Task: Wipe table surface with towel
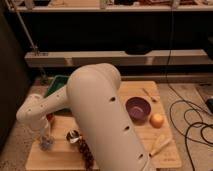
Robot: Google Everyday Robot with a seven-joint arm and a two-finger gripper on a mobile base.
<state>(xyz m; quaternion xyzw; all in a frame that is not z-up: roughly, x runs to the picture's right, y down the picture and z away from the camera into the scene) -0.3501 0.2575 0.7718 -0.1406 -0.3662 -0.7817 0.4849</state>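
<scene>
The wooden table [150, 157] fills the lower part of the camera view. My white arm [100, 115] rises large in the foreground and bends left and down. My gripper [46, 140] hangs at the table's left side, low over the wood. A small grey-blue thing [46, 145] lies right under it; I cannot tell whether it is the towel or whether it is held. No other towel shows; the arm hides the table's middle.
A green tray [56, 84] sits at the back left. A purple bowl [137, 108], an orange [157, 120] and a pale long object [160, 145] lie on the right. A dark bunch [86, 152] and a red item [50, 118] lie near the gripper. Cables [195, 127] run on the floor at right.
</scene>
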